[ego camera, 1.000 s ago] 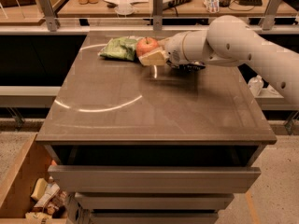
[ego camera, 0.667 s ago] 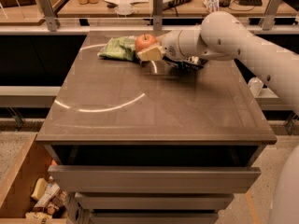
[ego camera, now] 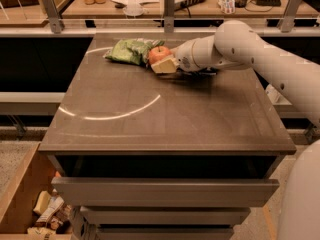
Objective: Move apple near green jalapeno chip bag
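Note:
The red-orange apple (ego camera: 158, 53) sits by my opening gripper (ego camera: 161, 61) at the far middle of the brown table (ego camera: 165, 114), on the tabletop. The gripper's tan fingers (ego camera: 165, 65) are opening at the apple from its right side. The light-green jalapeno chip bag (ego camera: 127, 51) lies flat just left of the apple, its right end touching or nearly touching it. My white arm reaches in from the right across the table's far edge.
A dark object (ego camera: 202, 72) lies under my wrist, mostly hidden. A rail with metal posts (ego camera: 169, 5) runs behind the table, with a cluttered desk beyond. Drawers hang open below the table front (ego camera: 165, 191). A box of snacks (ego camera: 47, 214) sits on the floor at lower left.
My gripper has moved slightly lower over the table and begun to open.

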{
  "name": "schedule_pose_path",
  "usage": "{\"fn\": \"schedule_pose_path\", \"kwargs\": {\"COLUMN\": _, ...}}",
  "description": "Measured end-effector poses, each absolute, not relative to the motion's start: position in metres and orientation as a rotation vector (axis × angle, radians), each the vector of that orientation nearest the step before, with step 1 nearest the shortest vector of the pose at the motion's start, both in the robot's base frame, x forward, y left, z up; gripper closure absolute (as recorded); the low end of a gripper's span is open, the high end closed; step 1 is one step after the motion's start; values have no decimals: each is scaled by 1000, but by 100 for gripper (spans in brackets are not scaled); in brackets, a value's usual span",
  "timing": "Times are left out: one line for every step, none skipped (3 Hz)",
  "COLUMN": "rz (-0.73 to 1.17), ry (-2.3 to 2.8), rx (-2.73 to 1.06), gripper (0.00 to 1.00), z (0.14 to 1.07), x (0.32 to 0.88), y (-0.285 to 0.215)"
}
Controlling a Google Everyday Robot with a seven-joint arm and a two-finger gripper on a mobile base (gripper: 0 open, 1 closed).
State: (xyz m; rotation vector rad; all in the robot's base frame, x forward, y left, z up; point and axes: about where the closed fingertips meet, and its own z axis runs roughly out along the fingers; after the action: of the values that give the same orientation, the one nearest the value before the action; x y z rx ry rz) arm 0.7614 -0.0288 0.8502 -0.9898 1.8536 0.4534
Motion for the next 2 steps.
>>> {"fn": "schedule_pose_path", "kwargs": {"rz": 461, "ry": 1864, "rx": -1011, "gripper": 4, "z": 841, "x": 758, "y": -29}}
{"fn": "schedule_pose_path", "kwargs": {"rz": 474, "ry": 1835, "rx": -1015, "gripper": 0, "z": 846, "x": 754, "y": -27}}
